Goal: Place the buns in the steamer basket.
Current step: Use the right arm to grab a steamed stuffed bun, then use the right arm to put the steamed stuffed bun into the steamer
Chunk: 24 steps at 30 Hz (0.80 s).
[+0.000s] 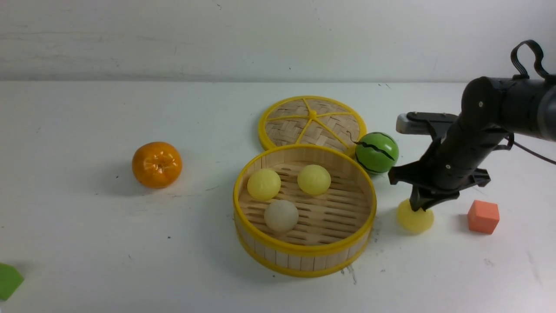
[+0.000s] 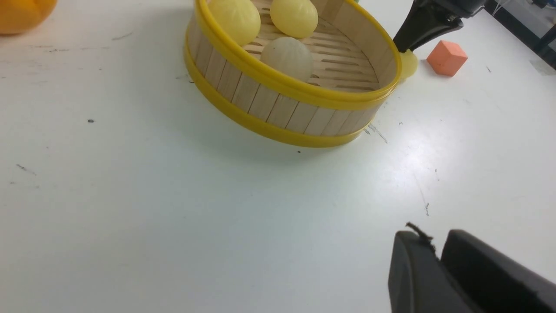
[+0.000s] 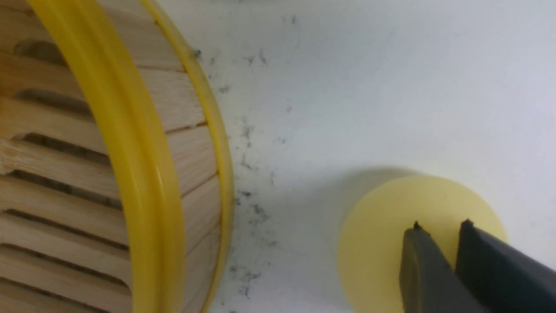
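Note:
The steamer basket [image 1: 304,256] stands in the middle of the table and holds three buns: two pale yellow ones [image 1: 263,184] [image 1: 314,179] and an off-white one [image 1: 281,215]. Another pale yellow bun [image 1: 415,221] rests on the table just right of the basket. My right gripper [image 1: 417,208] comes down on its top. In the right wrist view its jaws [image 3: 442,226] are closed to a narrow gap, pinching the top of that bun [image 3: 382,243]. My left gripper [image 2: 438,245] is shut and holds nothing, well above bare table on the near side of the basket [image 2: 278,104].
The woven lid [image 1: 312,124] lies flat behind the basket, with a green striped ball [image 1: 376,152] beside it. An orange tangerine [image 1: 157,164] sits at the left, an orange cube [image 1: 483,216] right of the bun, and a green block [image 1: 8,280] at the near left edge.

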Each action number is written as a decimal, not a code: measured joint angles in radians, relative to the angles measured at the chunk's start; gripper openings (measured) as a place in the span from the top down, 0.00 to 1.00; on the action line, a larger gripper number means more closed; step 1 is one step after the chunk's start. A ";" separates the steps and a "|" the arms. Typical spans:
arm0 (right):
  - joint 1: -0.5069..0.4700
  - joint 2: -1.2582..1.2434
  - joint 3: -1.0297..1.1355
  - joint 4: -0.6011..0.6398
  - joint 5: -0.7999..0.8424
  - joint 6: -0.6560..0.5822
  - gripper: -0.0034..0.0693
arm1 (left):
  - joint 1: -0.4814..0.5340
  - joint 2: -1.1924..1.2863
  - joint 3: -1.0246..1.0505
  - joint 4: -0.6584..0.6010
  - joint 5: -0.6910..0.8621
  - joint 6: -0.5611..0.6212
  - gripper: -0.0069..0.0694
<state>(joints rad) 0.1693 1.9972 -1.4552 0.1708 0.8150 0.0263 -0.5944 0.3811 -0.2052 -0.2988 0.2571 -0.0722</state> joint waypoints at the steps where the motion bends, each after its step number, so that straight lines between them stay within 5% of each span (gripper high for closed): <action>1: 0.000 0.000 0.000 0.000 0.003 -0.018 0.92 | 0.000 0.000 0.000 0.000 0.000 0.000 0.79; 15: 0.000 -0.106 0.000 0.018 0.040 -0.034 0.97 | 0.000 0.000 0.000 0.000 0.000 0.000 0.77; 24: 0.120 -0.186 0.000 0.220 0.061 -0.153 0.97 | 0.000 0.000 0.000 0.000 0.000 0.000 0.76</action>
<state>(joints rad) 0.2895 1.8111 -1.4552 0.3906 0.8763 -0.1266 -0.5944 0.3811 -0.2052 -0.2988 0.2571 -0.0722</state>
